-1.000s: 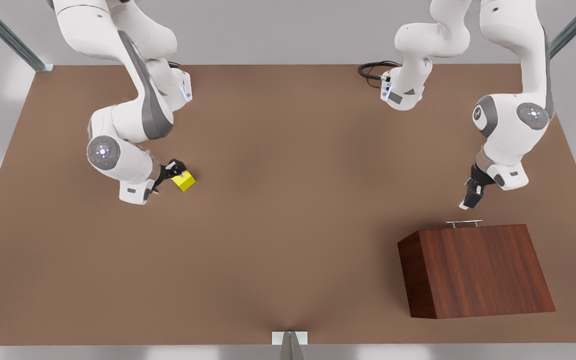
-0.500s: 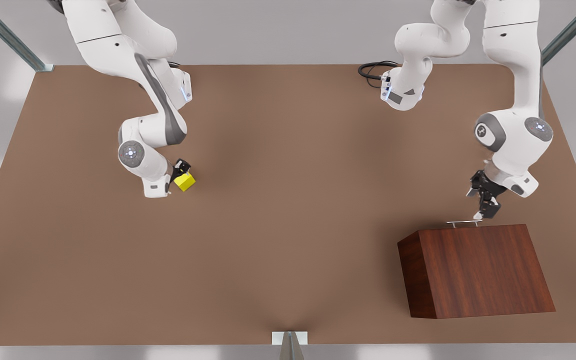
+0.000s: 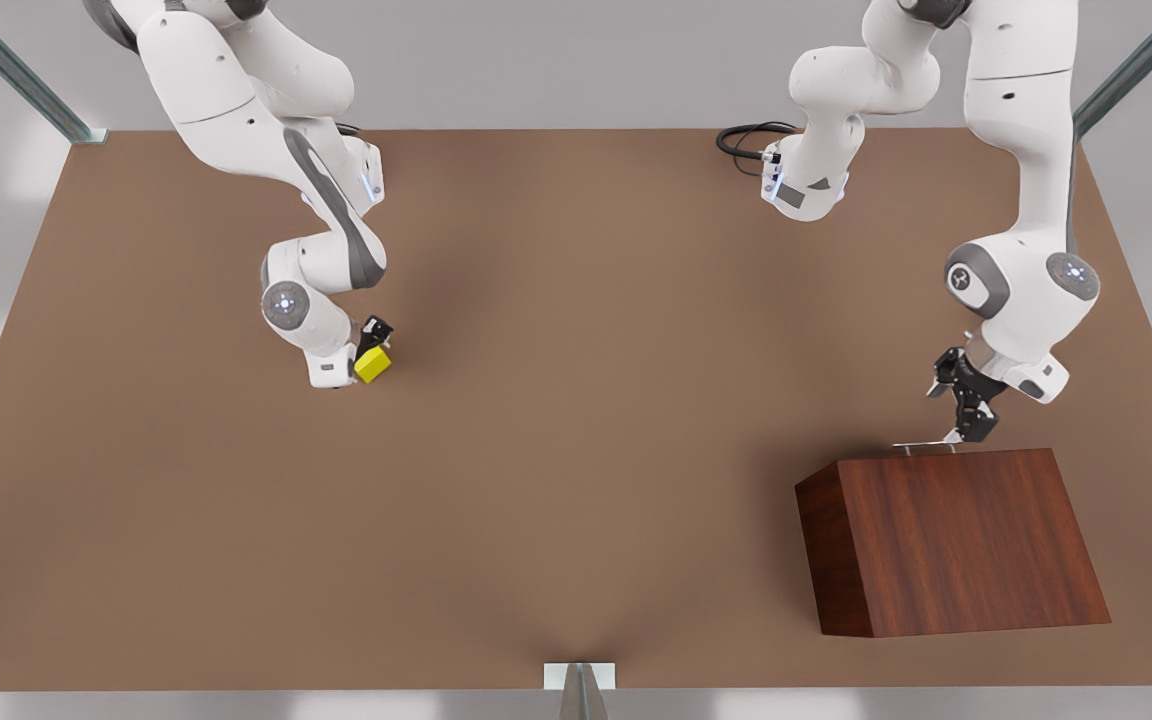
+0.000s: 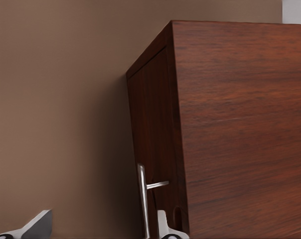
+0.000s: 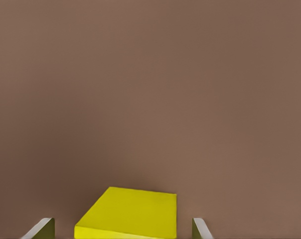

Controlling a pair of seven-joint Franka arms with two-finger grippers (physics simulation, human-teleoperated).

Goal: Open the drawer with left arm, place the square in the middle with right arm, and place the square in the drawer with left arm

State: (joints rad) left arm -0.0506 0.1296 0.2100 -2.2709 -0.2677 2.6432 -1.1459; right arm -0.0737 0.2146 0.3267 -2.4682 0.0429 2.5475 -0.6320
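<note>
At the front view's right, the left gripper [image 3: 961, 432] has dropped to the drawer's handle [image 3: 926, 446] since a second ago, when it hung above it; its fingers [image 4: 165, 226] stand apart, one each side of the bar, and the drawer is closed in the cabinet [image 3: 951, 540]. On the front view's left, the right gripper [image 3: 368, 358] has come lower over the square [image 3: 372, 365], jaws apart with a gap on both sides. That cube rests on the table [image 3: 576, 450] where it was, well apart from the cabinet.
</note>
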